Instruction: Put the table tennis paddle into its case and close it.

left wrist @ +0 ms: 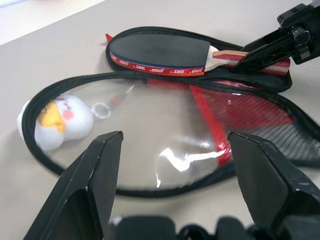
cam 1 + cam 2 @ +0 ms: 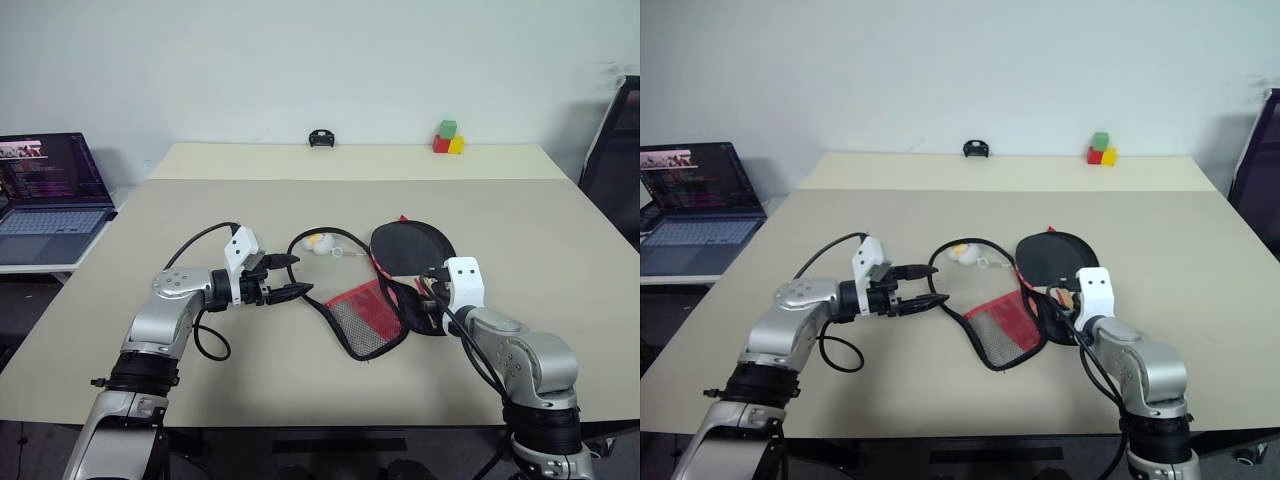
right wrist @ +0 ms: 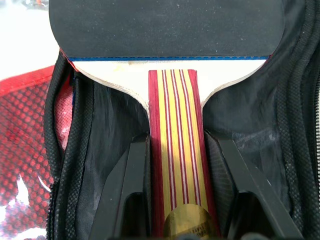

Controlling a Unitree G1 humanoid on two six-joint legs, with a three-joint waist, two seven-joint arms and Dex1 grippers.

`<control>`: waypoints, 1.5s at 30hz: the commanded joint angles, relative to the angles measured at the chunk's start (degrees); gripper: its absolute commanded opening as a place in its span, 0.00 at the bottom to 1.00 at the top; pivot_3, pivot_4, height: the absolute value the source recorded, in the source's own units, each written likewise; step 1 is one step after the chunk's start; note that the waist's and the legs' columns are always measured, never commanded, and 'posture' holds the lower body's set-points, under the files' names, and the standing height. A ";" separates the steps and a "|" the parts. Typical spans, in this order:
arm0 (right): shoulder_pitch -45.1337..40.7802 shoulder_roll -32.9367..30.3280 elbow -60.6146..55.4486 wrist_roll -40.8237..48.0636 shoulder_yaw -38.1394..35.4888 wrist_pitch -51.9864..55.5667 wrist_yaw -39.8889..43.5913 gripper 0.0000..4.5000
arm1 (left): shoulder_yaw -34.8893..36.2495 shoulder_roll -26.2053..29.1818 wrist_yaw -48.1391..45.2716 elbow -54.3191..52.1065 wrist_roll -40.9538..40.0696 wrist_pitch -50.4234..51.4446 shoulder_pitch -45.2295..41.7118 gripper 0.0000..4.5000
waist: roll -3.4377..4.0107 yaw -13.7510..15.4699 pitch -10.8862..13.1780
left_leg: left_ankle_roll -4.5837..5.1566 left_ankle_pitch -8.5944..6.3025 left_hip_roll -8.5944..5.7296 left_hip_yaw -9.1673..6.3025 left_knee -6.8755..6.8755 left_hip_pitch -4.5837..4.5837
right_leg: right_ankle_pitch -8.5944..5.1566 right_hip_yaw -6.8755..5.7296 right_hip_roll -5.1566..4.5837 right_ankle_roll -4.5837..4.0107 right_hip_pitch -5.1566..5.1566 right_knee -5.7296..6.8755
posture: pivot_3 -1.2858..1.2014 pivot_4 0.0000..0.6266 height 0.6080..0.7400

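Between the right claw [image 3: 182, 185] fingers sat the paddle [image 3: 170, 60] handle, gripped; black face w/ red-striped wood handle lay inside the open case [image 2: 375, 310] on desk [image 2: 200, 210]. Left claw [image 2: 292, 277] hung spread, empty, beside case.

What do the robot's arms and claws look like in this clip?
Both arms have silver-grey metal segments with black joint rings and loose black cables. Each wrist carries a white block, and each ends in a claw of two black fingers: left claw, right claw.

My two silver-grey arms, white wrist blocks, black two-finger left gripper [image 2: 290, 277], right gripper [image 3: 182, 200], looping black cables.
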 commanded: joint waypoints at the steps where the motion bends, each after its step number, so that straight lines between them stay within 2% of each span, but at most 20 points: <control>1: 1.01 0.37 -3.44 -1.38 0.46 -0.87 -1.11 0.26 | 1.32 0.43 -0.19 -2.05 -0.80 -0.33 -0.37 0.81 | 0.00 0.00 0.00 | 0.00 0.00 0.00 0.00 0.00 0.00 | 0.00 0.00 0.00 0.00 0.00 0.00 | 0.52 0.24 1.00; 24: 1.19 1.26 -0.81 -6.57 2.50 -6.33 -1.70 0.26 | 1.52 0.59 0.12 -2.49 -0.89 0.02 -0.02 0.81 | 0.00 -0.09 0.00 | 0.00 0.00 0.00 -0.01 -0.01 0.01 | 0.00 -0.01 0.00 0.00 -0.01 0.01 | 0.52 0.24 1.00; 26: 1.08 1.78 -0.72 -6.71 2.26 -6.49 -1.86 0.42 | 1.52 0.61 0.13 -2.51 -0.87 -0.01 0.00 0.81 | 0.00 -0.09 0.00 | 0.00 0.00 0.00 -0.01 -0.01 0.01 | 0.00 -0.01 0.00 0.00 -0.01 0.01 | 0.52 0.24 1.00; 28: 1.09 2.06 -1.27 -6.85 2.42 -6.25 -1.78 0.53 | 1.53 0.64 0.18 -2.56 -0.83 -0.02 0.06 0.81 | 0.00 -0.09 0.00 | 0.00 0.00 0.00 -0.01 -0.01 0.01 | 0.00 0.00 0.00 0.00 -0.01 0.01 | 0.52 0.24 1.00; 34: 1.83 2.91 -5.66 -5.02 1.91 -6.32 0.45 0.99 | 1.62 0.65 0.45 -2.93 -0.84 0.06 0.46 0.81 | 0.00 -0.08 0.00 | 0.00 0.00 0.00 -0.01 -0.01 0.01 | 0.00 0.00 0.00 0.00 -0.01 0.00 | 0.52 0.24 1.00; 45: 1.99 -1.43 -8.69 -1.24 -2.58 -10.90 7.26 1.00 | 1.32 -0.15 1.06 -1.55 -0.39 -0.62 0.34 0.81 | 0.00 -0.07 0.00 | 0.00 0.00 0.00 -0.02 -0.01 0.01 | 0.00 -0.02 0.01 0.00 0.00 -0.01 | 0.52 0.24 1.00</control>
